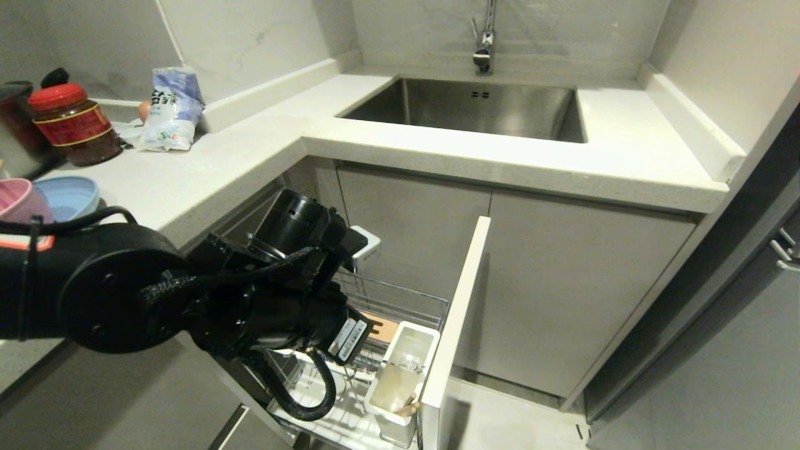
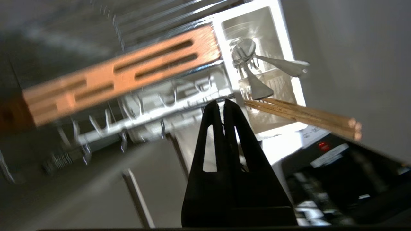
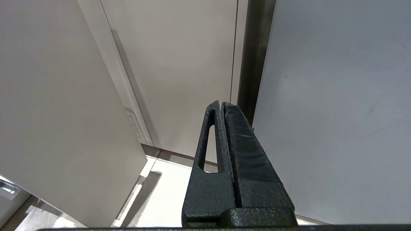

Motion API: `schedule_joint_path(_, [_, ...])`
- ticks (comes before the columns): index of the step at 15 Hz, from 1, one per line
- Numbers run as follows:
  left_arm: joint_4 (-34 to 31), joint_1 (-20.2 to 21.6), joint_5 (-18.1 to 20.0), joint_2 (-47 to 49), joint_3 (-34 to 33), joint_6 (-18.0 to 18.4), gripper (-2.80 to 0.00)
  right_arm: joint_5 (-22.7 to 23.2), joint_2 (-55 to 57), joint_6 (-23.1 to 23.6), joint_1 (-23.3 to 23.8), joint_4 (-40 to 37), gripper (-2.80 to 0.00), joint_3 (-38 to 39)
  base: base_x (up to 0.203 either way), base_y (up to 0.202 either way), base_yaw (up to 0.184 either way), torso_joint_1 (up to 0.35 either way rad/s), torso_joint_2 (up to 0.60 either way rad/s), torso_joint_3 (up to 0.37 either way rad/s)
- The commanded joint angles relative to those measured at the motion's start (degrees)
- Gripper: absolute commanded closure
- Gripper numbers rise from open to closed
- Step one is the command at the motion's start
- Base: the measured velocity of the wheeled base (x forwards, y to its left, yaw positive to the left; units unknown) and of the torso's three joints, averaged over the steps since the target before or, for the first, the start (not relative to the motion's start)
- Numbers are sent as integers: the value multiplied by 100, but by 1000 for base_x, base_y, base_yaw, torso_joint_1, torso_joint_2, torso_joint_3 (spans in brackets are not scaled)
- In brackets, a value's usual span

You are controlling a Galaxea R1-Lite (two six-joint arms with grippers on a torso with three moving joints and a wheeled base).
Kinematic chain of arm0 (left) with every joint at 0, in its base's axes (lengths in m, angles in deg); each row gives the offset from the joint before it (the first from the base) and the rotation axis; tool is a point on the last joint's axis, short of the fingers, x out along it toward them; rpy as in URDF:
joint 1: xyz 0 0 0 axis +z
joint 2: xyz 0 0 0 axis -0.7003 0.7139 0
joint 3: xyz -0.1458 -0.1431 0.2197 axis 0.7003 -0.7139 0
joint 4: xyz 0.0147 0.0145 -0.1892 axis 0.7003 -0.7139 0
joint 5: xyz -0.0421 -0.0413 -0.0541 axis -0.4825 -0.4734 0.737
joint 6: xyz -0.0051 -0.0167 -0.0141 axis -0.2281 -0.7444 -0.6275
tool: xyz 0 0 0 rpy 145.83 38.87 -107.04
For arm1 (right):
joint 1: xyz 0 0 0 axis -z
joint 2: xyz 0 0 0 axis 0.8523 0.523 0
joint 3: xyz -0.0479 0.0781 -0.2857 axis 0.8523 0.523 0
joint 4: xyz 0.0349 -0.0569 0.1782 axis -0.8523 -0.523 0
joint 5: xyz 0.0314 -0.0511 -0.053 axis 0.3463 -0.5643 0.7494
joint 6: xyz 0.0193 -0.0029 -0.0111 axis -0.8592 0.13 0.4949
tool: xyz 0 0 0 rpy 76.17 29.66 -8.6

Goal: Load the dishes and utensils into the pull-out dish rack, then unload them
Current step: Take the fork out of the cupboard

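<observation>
The pull-out dish rack stands drawn out below the sink, and its white utensil cup already holds the chopsticks and a metal utensil or two, while the pink bowl and blue plate sit on the bench well to the left of the rack. I judge the utensils are loaded and the dishes come next. The left tool hangs over the rack beside the cup, clenched on nothing; the next move calls for it to swing up and left to the dishes and spread its fingers before gripping a rim. The right tool is parked by the cabinet doors right of the rack, also pinched together and empty. The left arm covers most of the rack's wire floor in the head view, the wrist view is smeared, and whether the metal pieces are a fork or spoons is hard to tell.
</observation>
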Motion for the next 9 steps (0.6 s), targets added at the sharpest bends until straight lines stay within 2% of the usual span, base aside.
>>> schedule_joint_path(1, [464, 19, 139, -110, -377, 846, -280, 1, -4, -1, -1, 5, 0, 149, 0, 0, 0, 0, 0, 0])
schedule_joint_path(3, [592, 66, 173, 31, -578, 1227, -280, 1, -4, -1, -1, 5, 0, 149, 0, 0, 0, 0, 0, 0])
schedule_joint_path(6, [695, 69, 193, 300, -695, 1418, -280, 1, -4, -1, -1, 5, 0, 149, 0, 0, 0, 0, 0, 0])
schedule_joint_path(9, [844, 20, 197, 599, -757, 1459, -280, 1, -4, -1, -1, 5, 0, 149, 0, 0, 0, 0, 0, 0])
